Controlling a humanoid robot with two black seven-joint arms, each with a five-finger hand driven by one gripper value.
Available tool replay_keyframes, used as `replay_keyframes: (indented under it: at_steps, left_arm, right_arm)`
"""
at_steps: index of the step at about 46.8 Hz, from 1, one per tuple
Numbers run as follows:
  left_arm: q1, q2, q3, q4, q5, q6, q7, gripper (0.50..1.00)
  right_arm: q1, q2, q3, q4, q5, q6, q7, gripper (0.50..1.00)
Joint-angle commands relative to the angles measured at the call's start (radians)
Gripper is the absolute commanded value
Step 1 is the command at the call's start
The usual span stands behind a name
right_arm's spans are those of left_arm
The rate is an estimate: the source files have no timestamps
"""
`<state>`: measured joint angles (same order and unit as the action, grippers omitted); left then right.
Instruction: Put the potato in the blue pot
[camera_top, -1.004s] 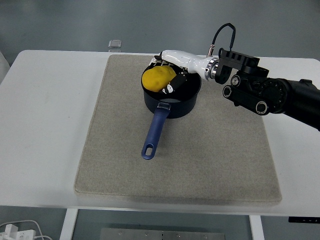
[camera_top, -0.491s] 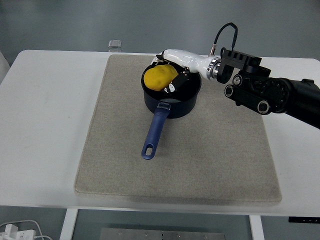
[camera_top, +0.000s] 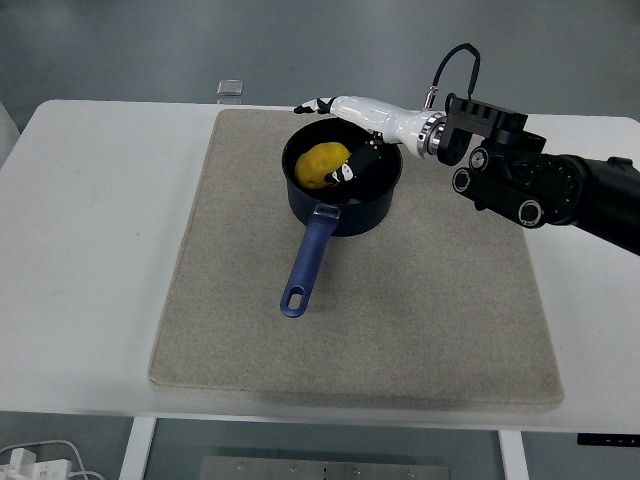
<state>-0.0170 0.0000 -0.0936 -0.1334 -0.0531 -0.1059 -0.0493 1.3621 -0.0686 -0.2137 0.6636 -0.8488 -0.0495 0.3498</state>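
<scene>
The yellow potato (camera_top: 322, 164) lay inside the blue pot (camera_top: 344, 210), toward its left wall. The pot stood upright on the far part of the mat, its handle pointing to the near side.

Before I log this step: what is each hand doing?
Right hand: open above the blue pot; potato lies inside.
Left hand: not in view.

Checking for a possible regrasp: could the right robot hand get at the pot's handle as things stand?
Probably yes. The right robot hand hangs over the blue pot, and the handle juts toward the near edge on the mat, uncovered.
</scene>
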Motion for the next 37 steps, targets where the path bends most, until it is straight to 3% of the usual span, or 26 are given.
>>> replay_keyframes:
  at_steps: [1,15,26,37]
  left_arm:
    - [0.000,0.000,0.000,0.000,-0.001,0.000,0.000,1.000]
    - [0.000,0.000,0.000,0.000,0.001,0.000,0.000,1.000]
    - [0.000,0.000,0.000,0.000,0.001,0.000,-0.001,1.000]
    - [0.000,0.000,0.000,0.000,0.001,0.000,0.000,1.000]
  right_arm:
    - [0.000,-0.008,0.007,-0.001,0.002,-0.006,0.000,0.932]
    - [-0.003,-0.086,0.139,-0.009,0.246,0.005,-0.003,0.932]
    - [-0.066,-0.154,0.180,-0.065,0.695,0.007,-0.086,0.932]
    - [-0.143,-0.157,0.255,-0.174,0.904,0.007,-0.153,0.934]
